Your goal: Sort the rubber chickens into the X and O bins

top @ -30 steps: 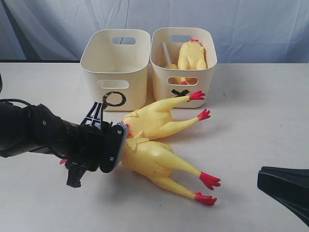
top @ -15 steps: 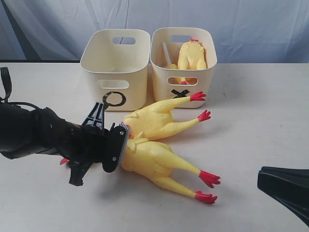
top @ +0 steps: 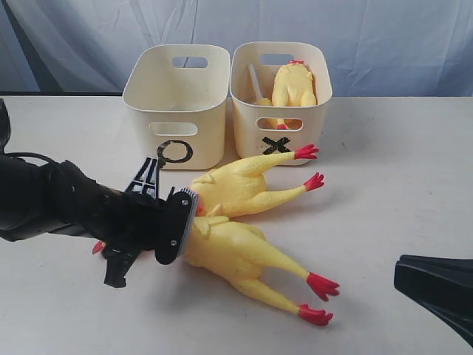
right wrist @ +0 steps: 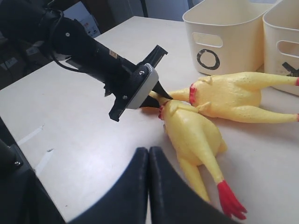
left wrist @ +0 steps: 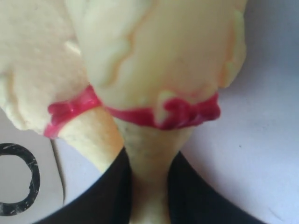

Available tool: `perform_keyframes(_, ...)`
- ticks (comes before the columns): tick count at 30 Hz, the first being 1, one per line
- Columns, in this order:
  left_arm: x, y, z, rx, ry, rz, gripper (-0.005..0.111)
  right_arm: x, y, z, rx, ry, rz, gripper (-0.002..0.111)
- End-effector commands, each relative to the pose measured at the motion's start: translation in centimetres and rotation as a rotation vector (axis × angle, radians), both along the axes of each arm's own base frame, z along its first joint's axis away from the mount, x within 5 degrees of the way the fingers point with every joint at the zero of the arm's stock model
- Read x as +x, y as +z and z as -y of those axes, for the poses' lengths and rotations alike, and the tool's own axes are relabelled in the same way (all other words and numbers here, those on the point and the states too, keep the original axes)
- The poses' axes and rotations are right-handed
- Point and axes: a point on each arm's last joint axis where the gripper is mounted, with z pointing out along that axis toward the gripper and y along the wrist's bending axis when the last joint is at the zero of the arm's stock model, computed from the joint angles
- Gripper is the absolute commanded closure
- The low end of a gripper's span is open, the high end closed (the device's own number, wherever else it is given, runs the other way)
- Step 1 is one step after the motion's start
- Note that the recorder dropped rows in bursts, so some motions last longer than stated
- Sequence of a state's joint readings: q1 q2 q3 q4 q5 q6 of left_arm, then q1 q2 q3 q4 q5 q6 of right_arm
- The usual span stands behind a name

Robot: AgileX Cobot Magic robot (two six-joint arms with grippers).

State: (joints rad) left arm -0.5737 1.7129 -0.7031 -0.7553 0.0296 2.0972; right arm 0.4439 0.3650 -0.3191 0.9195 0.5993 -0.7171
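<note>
Your left pincer (left wrist: 148, 168), narrowed onto only the soft neck of the nearer yellow rubber chicken (top: 236, 251), could on lifting let it stretch, slip out, or snag the second yellow rubber chicken (top: 236, 188) beside it.

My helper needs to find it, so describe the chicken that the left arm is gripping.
Find the cream O bin and X bin on the table; two yellow chickens lie before them. Skip the rear chicken; yours is the front chicken, its neck pinched between the left gripper's black fingers.

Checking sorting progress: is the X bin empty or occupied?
Occupied: a yellow chicken shows inside the X bin, partly through its handle slot.
</note>
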Motion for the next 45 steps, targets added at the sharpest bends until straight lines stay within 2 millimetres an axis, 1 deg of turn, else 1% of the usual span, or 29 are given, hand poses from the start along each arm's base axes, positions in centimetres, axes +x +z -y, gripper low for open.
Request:
perform_keyframes(1, -0.8, 1.7, 0.3, -0.05, -0.025, -0.015, 0.107, 0.0, -0.1, 0.1, 0.007, -0.009, 0.004, 0.109)
perform_keyframes(7, -1.1, 4.1, 0.2, -0.144, 0.032, 0.022, 0.107, 0.0, -0.1, 0.1, 0.007, -0.009, 0.004, 0.109)
perform_keyframes(12, -1.5, 6.2, -0.1, -0.244, 0.115, 0.035, 0.107, 0.0, -0.1, 0.1, 0.007, -0.009, 0.004, 0.109)
perform_keyframes(16, -1.6, 8.2, -0.6, -0.363, 0.244, 0.071, 0.107, 0.0, -0.1, 0.1, 0.006, -0.008, 0.003, 0.109)
perform_keyframes(20, -1.3, 10.3, -1.3, -0.52, 0.416, 0.123, 0.107, 0.0, -0.1, 0.1, 0.006, -0.008, 0.003, 0.109)
perform_keyframes(24, -1.0, 12.4, -1.5, -0.669, 0.54, 0.136, 0.107, 0.0, -0.1, 0.1, 0.006, -0.008, 0.003, 0.109)
perform_keyframes(31, 0.3, 15.4, -1.5, -0.904, 0.746, 0.114, 0.107, 0.0, -0.1, 0.1, 0.006, -0.008, 0.003, 0.109)
perform_keyframes(37, 1.0, 17.7, -1.3, -1.038, 0.823, 0.091, 0.107, 0.0, -0.1, 0.1, 0.005, -0.006, 0.002, 0.109)
perform_keyframes(38, 1.1, 18.4, -1.3, -1.087, 0.86, 0.072, 0.107, 0.0, -0.1, 0.1, 0.005, -0.006, 0.002, 0.109)
perform_keyframes(39, 1.2, 18.6, -1.3, -1.112, 0.888, 0.057, 0.107, 0.0, -0.1, 0.1, 0.005, -0.006, 0.002, 0.109)
perform_keyframes(40, 1.4, 19.2, -1.5, -1.157, 0.953, 0.038, 0.107, 0.0, -0.1, 0.1, 0.005, -0.006, 0.002, 0.109)
perform_keyframes(42, 1.7, 20.1, -1.8, -1.143, 0.966, 0.096, 0.107, 0.0, -0.1, 0.1, 0.005, -0.006, 0.002, 0.109)
perform_keyframes(45, 1.9, 20.9, -2.0, -1.145, 0.967, 0.137, 0.107, 0.0, -0.1, 0.1, 0.005, -0.006, 0.002, 0.109)
